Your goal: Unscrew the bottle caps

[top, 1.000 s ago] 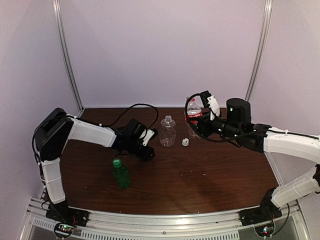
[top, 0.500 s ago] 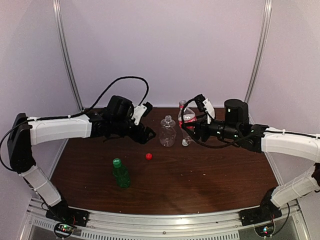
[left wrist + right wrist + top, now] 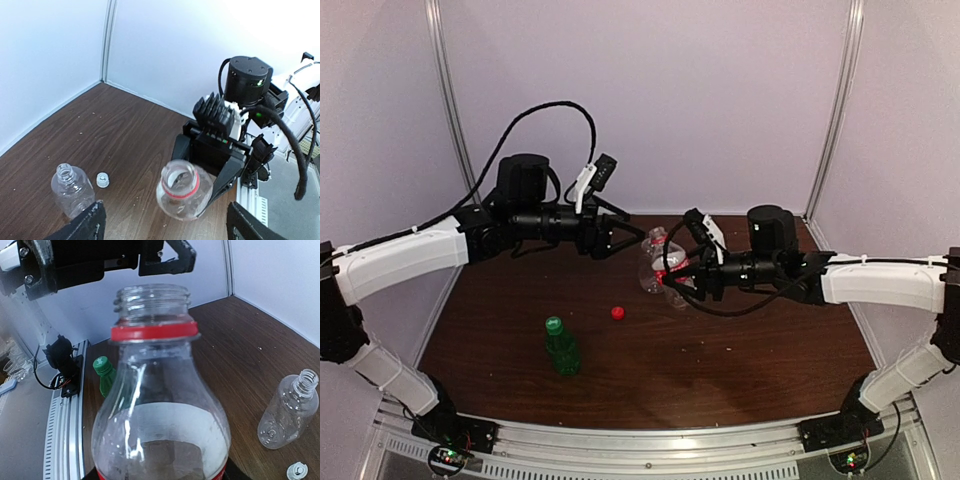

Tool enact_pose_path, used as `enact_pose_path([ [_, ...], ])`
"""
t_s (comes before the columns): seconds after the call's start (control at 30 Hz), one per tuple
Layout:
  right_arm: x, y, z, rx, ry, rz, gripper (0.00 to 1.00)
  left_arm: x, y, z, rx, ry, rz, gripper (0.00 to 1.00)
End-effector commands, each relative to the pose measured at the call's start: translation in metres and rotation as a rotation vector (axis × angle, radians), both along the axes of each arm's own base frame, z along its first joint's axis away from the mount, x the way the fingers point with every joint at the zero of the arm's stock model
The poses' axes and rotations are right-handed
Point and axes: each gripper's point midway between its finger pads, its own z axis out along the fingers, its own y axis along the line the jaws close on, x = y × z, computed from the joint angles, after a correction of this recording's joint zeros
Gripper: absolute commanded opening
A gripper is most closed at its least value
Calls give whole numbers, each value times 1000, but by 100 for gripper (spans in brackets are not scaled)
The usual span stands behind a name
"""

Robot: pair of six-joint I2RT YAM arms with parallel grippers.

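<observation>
1 open red-label bottle (image 3: pixel 159 405) in right pincer (image 3: pixel 678 272).

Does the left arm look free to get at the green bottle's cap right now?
Probably yes: the left gripper is open and empty, and the green bottle stands alone, cap up, nothing over it.

No legible writing, even on the bottle (image 3: pixel 160 390).
</observation>
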Motion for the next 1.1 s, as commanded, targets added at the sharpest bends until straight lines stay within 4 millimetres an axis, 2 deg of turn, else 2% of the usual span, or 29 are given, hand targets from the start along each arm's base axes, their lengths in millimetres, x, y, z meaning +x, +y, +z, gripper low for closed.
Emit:
enact_pose_path([
  [0.0,-12,17,22,49,-48,102,38,-10,-21,21,-75,11,-114,83],
  [0.13,-15,22,22,52,-48,120,38,-10,-33,14,-67,46,-150,77],
  [0.3,-14,23,22,49,-50,120,38,-11,-40,9,-64,84,-181,63],
  [0.57,-12,24,20,45,-48,107,38,-16,-44,1,-59,122,-225,41],
  [0.77,-6,23,20,41,-49,72,38,-20,-45,-1,-58,138,-247,32],
  [0.87,-3,22,19,39,-46,53,38,-20,-45,0,-61,135,-253,20],
  [0.97,3,20,17,27,-42,11,46,-18,-44,1,-57,129,-239,4],
  [1.0,6,18,17,23,-41,-8,52,-16,-43,0,-50,126,-229,0],
  [1.07,11,15,16,12,-42,-49,68,-12,-40,0,-35,113,-196,0],
])
